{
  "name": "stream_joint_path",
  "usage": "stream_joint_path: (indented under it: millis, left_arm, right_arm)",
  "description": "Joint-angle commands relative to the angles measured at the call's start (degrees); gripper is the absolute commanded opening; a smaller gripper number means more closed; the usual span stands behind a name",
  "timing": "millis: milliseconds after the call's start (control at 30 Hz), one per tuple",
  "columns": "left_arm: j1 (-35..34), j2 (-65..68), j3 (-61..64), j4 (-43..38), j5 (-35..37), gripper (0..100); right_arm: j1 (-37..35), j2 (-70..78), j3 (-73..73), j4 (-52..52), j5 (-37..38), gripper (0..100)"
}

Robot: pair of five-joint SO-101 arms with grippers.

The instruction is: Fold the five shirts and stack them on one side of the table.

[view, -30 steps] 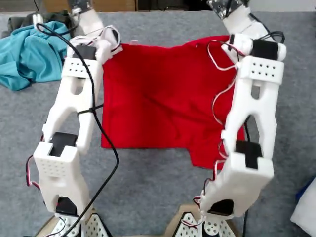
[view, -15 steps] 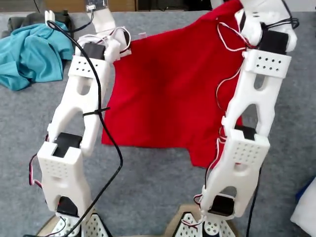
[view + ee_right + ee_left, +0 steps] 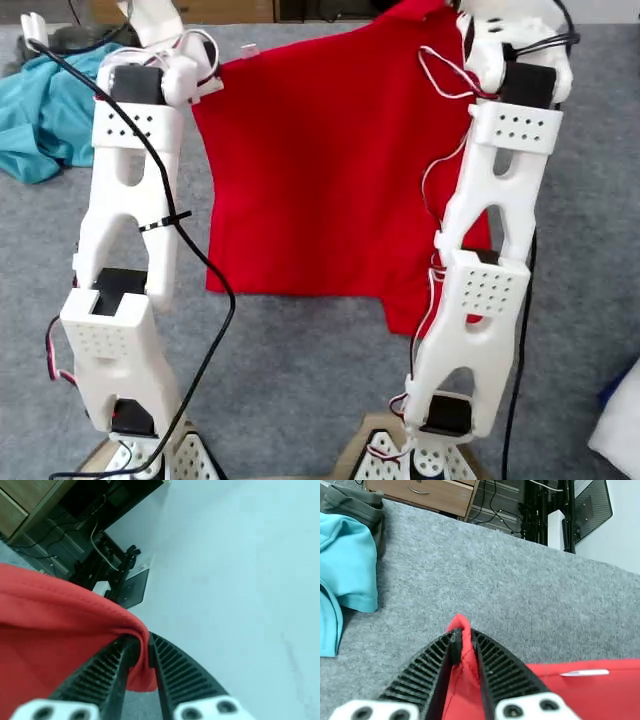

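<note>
High view: red shirt (image 3: pixel 320 170) mid-table, far edge held up off the grey table (image 3: pixel 300 390), near hem flat on it btwn the 2 arms. L arm (image 3: pixel 125 190) at the shirt's far L corner, R arm (image 3: pixel 495 200) at its far R corner, R corner the higher of the 2. Teal shirt (image 3: pixel 40 110) bunched at far L, apart from the red one. White & blue fabric (image 3: pixel 620 410) at the near R edge. L wrist view: L gripper (image 3: pixel 463 642) all but closed, pinching a fold of the red shirt, small hump of fabric poking out past the tips. White label (image 3: pixel 584 672) on the red cloth close by. Teal shirt touching a dark olive garment (image 3: pixel 350 502) on the table beyond, wooden drawer unit (image 3: pixel 420 492) behind. R wrist view: R gripper (image 3: pixel 141 647) likewise all but closed, clamped on a rolled red hem, cloth draped over & ahead of the jaws. Pale wall & black stands (image 3: pixel 112 565) behind.
</note>
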Motion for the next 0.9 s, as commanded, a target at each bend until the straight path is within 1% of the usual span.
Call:
stream_joint_path:
  millis: [0,200,333,433,567,633,733,867]
  left_arm:
    - [-0.8,-0.8,-4.6,1.1,-0.4,2]
    - [-0.7,-0.8,-4.7,1.5,-0.4,2]
    - [0.0,-0.7,-4.8,7.4,-0.8,2]
    - [1.2,-0.7,-4.7,13.4,-4.2,2]
    - [2.1,-0.7,-4.7,18.3,-6.6,2]
    - [1.5,-0.7,-5.3,18.1,-6.9,2]
    - [0.3,-0.7,-5.3,15.2,-6.7,2]
    - [0.1,-0.7,-5.3,12.8,-6.6,2]
  right_arm:
    - [-0.8,-0.6,-4.1,5.5,0.4,0.7]
    - [-0.8,-3.6,-4.1,20.0,0.4,0.6]
    - [-0.4,-7.6,-4.1,27.5,0.7,0.6]
    - [0.6,-10.6,-3.9,30.6,0.7,0.6]
    - [2.5,-14.1,-3.9,31.6,0.6,0.6]
    - [4.5,-15.8,-4.1,30.7,0.6,0.6]
    - [7.5,-17.5,-4.1,26.5,0.4,0.6]
    - [8.4,-18.1,-3.9,22.8,0.6,0.6]
